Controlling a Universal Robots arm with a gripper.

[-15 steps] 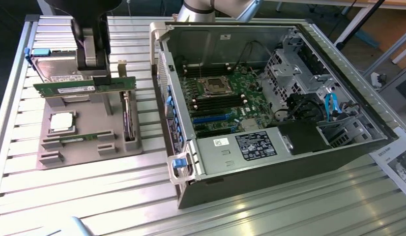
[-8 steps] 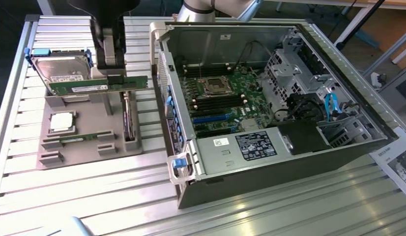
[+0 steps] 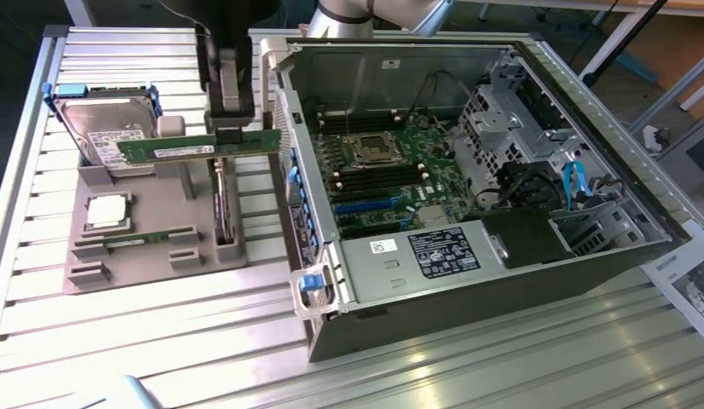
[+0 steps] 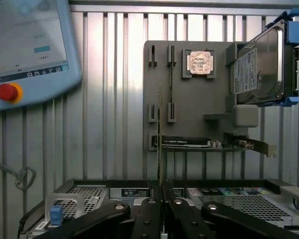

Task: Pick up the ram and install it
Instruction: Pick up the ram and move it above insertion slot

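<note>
A slatted metal table (image 3: 158,341) carries a grey holder (image 3: 147,256) beside an open computer case (image 3: 466,315), which lies on its side with the motherboard (image 3: 426,136) exposed. On the holder, a hard drive (image 3: 102,123) stands at the far corner on the exterior view's left. A square processor chip (image 3: 107,210) lies nearer the middle, a spare memory stick (image 3: 147,236) sits low towards the near edge, and a dark expansion card (image 3: 223,213) stands along the edge facing the case. The gripper (image 3: 229,136) hangs over the holder's far edge with its jaws drawn down to a narrow gap, pinching the ram (image 3: 181,151) near one end. The green stick is held level, long edge horizontal, and appears clear of the holder, crossing in front of the hard drive. In the wrist view the ram stands edge-on between the fingers (image 4: 182,211) as a thin line, with a control pendant (image 4: 25,50) lying on the table. The step in hand, by judgement, is the carry between pick-up and installation: the ram is gripped but not yet over the case. Installation calls for bringing the stick's contact edge parallel to one of the black memory slots (image 3: 381,181) next to the processor socket (image 3: 375,149), squarely above it, then a straight press without tilt.
</note>
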